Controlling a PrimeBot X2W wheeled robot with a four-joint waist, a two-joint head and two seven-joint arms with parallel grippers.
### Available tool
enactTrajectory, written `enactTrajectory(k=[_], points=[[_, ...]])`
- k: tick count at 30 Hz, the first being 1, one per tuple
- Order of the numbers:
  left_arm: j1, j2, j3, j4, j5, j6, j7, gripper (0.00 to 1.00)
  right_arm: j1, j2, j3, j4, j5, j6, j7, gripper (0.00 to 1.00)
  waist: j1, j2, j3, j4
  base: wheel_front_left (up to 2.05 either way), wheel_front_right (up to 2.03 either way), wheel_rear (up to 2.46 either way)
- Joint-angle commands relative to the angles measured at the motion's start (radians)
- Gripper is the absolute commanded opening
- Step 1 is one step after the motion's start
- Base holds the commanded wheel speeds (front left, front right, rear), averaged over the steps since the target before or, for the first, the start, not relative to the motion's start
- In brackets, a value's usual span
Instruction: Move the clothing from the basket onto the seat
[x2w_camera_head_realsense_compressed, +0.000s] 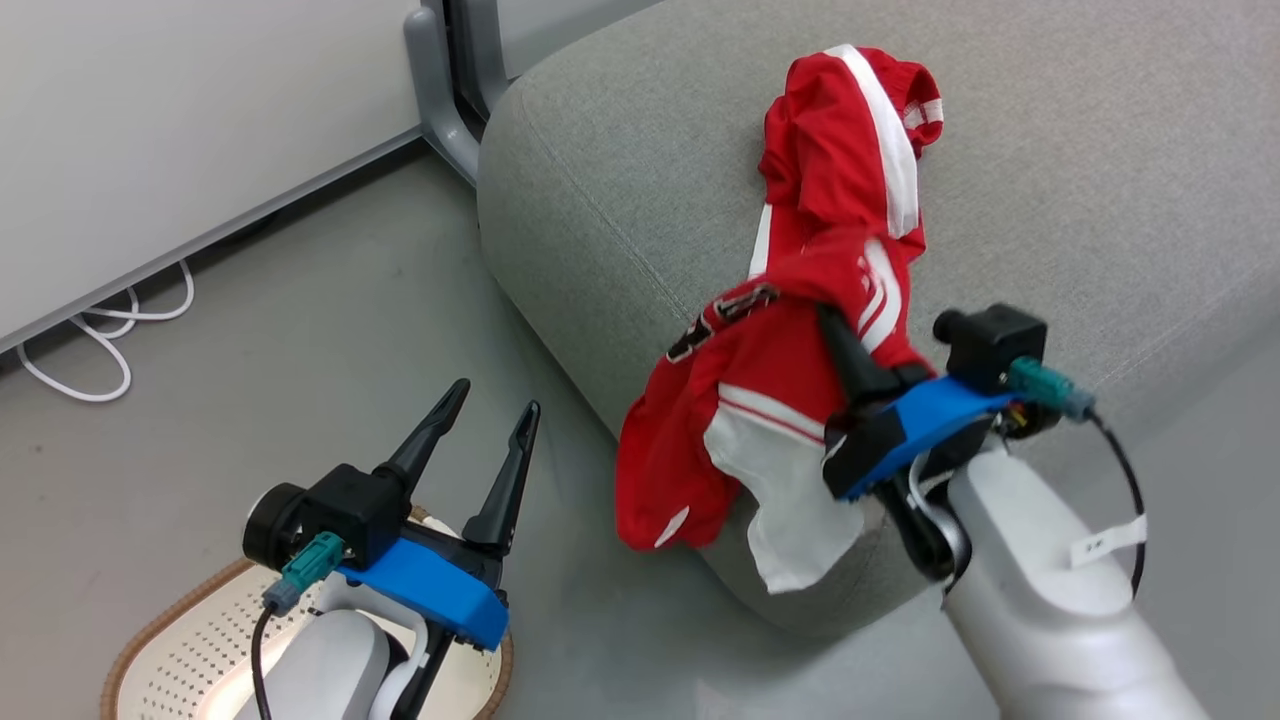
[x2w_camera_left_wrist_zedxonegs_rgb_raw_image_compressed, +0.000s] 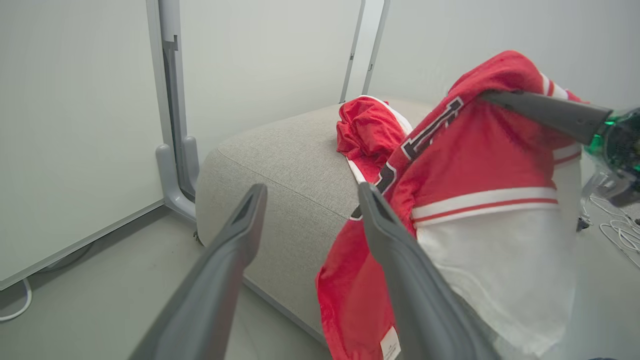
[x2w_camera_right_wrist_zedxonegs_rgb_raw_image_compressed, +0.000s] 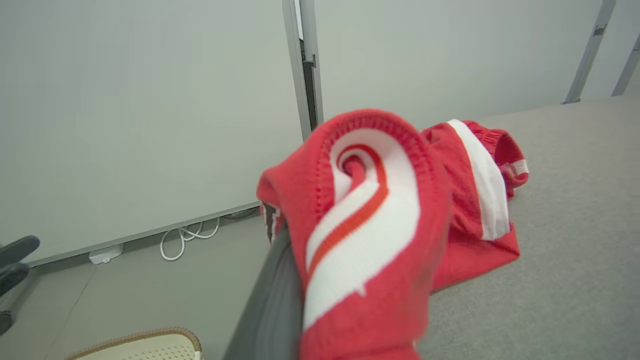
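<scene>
A red garment (x2w_camera_head_realsense_compressed: 840, 150) with a white stripe lies crumpled on the grey seat (x2w_camera_head_realsense_compressed: 620, 180). A second red jersey (x2w_camera_head_realsense_compressed: 760, 400), with black-and-white lettering and white panels, hangs over the seat's near corner. My right gripper (x2w_camera_head_realsense_compressed: 838, 335) is shut on it, and the cloth drapes over its fingers (x2w_camera_right_wrist_zedxonegs_rgb_raw_image_compressed: 275, 300) in the right wrist view. The jersey's lower part dangles in front of the cushion's side (x2w_camera_left_wrist_zedxonegs_rgb_raw_image_compressed: 350, 300). My left gripper (x2w_camera_head_realsense_compressed: 495, 398) stands open and holds nothing, low at the left above the cream basket (x2w_camera_head_realsense_compressed: 150, 625), apart from the seat.
White cables (x2w_camera_head_realsense_compressed: 110, 340) lie on the grey floor along the pale wall panel. A grey metal post foot (x2w_camera_head_realsense_compressed: 445, 110) stands just left of the seat. More cables (x2w_camera_left_wrist_zedxonegs_rgb_raw_image_compressed: 615, 225) lie on the floor beyond the jersey in the left wrist view.
</scene>
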Motion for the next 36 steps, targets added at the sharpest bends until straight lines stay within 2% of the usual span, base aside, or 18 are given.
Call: enactTrajectory(k=[1, 10, 18, 20, 22, 26, 30, 36], points=[[-0.014, 0.01, 0.006, -0.005, 0.007, -0.002, -0.004, 1.0, -0.032, -0.004, -0.013, -0.007, 0.008, 0.0, -0.004, 0.0, 0.0, -0.0001, 0.016, -0.002, 0.0, 0.0, 0.0], [-0.04, 0.055, 0.053, -0.071, 0.059, -0.002, -0.004, 1.0, -0.316, -0.088, -0.145, -0.014, -0.011, 0.0, 0.038, 0.0, 0.0, -0.0001, 0.15, -0.008, 0.0, 0.0, 0.0], [-0.115, 0.097, 0.026, -0.161, 0.109, -0.002, -0.004, 1.0, -0.501, -0.26, -0.339, 0.002, 0.01, 0.0, 0.019, 0.0, 0.0, -0.0001, 0.332, 0.076, 0.0, 0.0, 0.0], [-0.139, 0.108, 0.019, -0.184, 0.116, -0.002, -0.004, 1.0, -0.52, -0.292, -0.403, 0.013, 0.014, 0.0, 0.012, 0.0, 0.0, -0.0001, 0.375, 0.101, 0.0, 0.0, 0.0], [-0.16, 0.115, 0.013, -0.205, 0.124, -0.002, -0.004, 1.0, -0.528, -0.294, -0.458, 0.027, 0.059, 0.0, 0.009, 0.0, 0.0, -0.0001, 0.411, 0.128, 0.0, 0.0, 0.0], [-0.193, 0.122, 0.001, -0.242, 0.135, -0.002, -0.004, 1.0, -0.487, -0.343, -0.516, 0.088, 0.065, 0.0, 0.002, 0.0, 0.0, -0.0001, 0.47, 0.172, 0.0, 0.0, 0.0], [-0.219, 0.13, -0.016, -0.263, 0.143, -0.002, -0.004, 1.0, -0.472, -0.335, -0.577, 0.149, 0.088, 0.0, -0.001, 0.0, 0.0, -0.0001, 0.514, 0.199, 0.0, 0.0, 0.0], [-0.224, 0.133, -0.007, -0.297, 0.153, -0.002, -0.004, 1.0, -0.456, -0.339, -0.618, 0.211, 0.055, 0.0, -0.003, 0.0, 0.0, -0.0001, 0.554, 0.221, 0.0, 0.0, 0.0]])
